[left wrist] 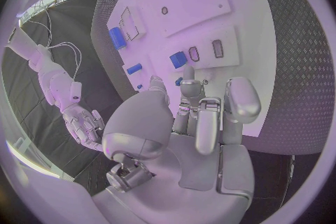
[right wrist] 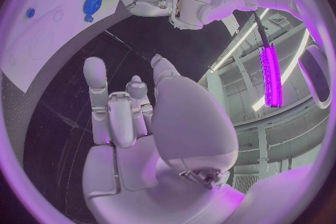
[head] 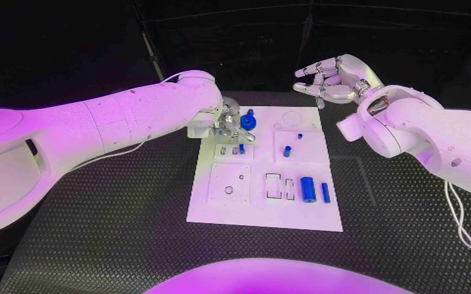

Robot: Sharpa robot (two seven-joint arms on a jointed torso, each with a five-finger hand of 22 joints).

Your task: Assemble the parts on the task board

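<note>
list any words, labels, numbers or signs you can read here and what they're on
None can be read.
The task board carries only outlined recesses and blue parts, no print.
The left hand and right hand show no markings.
The black table carries only a raised pattern.

Black textured table (head: 118,239) — dark backdrop behind; high ceiling with long strip light (right wrist: 269,75) overhead.

Table (head: 118,205): black, matt, raised diamond-tread texture. Task board (head: 265,216): smooth white plate, matt. Parts (head: 307,189): smooth blue plastic, slight sheen. Left hand (head: 228,118), right hand (head: 329,79): silver, metallic-looking, glossy. Arms: smooth white shells
</note>
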